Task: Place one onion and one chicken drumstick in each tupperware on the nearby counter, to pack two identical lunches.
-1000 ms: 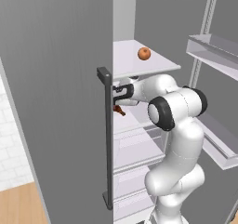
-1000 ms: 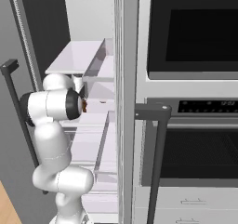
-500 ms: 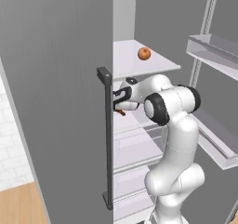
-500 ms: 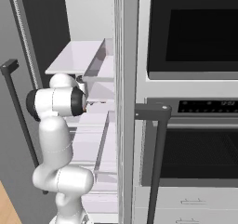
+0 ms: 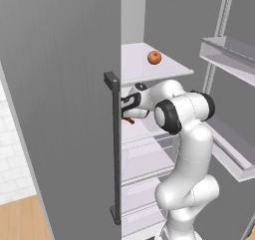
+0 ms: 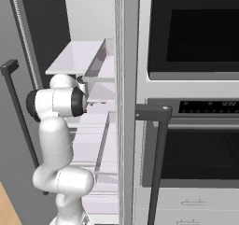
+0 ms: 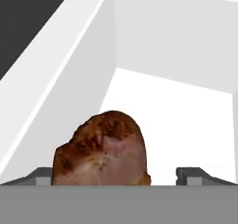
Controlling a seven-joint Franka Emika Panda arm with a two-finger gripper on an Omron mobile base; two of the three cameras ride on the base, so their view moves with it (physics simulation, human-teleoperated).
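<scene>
A dark reddish-brown chicken drumstick (image 7: 103,149) lies on the white floor of a fridge drawer, thick end toward the camera. My gripper (image 7: 116,175) is open around it, the drumstick closer to the left fingertip (image 7: 43,174) than to the right one. In the left base view the gripper (image 5: 128,104) reaches into the fridge just behind the door edge, with a bit of the drumstick (image 5: 129,120) showing below it. One onion (image 5: 154,58) sits on the white shelf above. The tupperware and the counter are out of view.
The open grey fridge door with its dark vertical handle (image 5: 114,149) stands close to the left of the hand. Door bins (image 5: 229,55) jut out on the right. White drawer walls (image 7: 83,60) hem in the hand. An oven (image 6: 196,102) stands to the right of the fridge.
The arm has swung a little to the left and the hand has sunk lower over the drumstick. The jaws have narrowed very slightly. The onion has not moved.
</scene>
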